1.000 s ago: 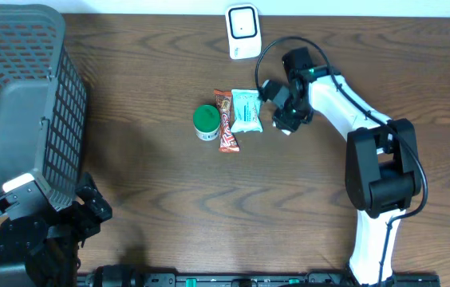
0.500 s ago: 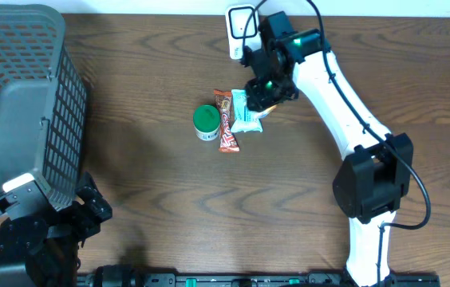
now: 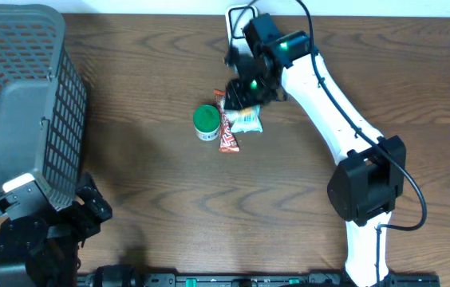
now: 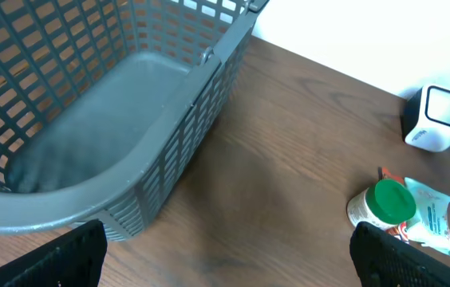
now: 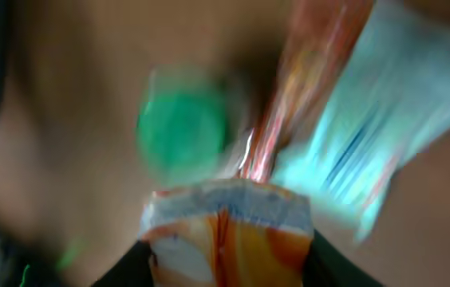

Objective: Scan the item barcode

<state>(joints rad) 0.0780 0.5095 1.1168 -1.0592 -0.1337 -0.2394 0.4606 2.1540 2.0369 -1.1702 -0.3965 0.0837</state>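
Dark wood table (image 3: 145, 175), and right in the middle of it the snack bar (image 3: 226, 131) is lying flat between a green-lidded jar (image 3: 206, 121) touching it on one side and a pale teal packet (image 3: 249, 119) tucked against the other. The bar is judged light and slim, with a glossy wrapper that will crinkle and slide. Its crimped end seals are flat, so an end is the sensible place to be pinched, and gently, since the contents could snap.

That is just where the right gripper (image 3: 237, 94) is placed, over the bar's far end. In the blurred right wrist view a separate orange-and-white package is held between the two dark fingers, which are drawn in narrow around it.

The scanner (image 4: 435, 118) is found just beyond, at the table's back edge. The basket (image 3: 65, 104) is well apart, with the left gripper (image 4: 225, 267) parked beside it, fingers spread wide and holding nothing.

Compared with a second ago, the right arm has been swung from beside the packet across it to the bar's end. The left arm has not been moved.
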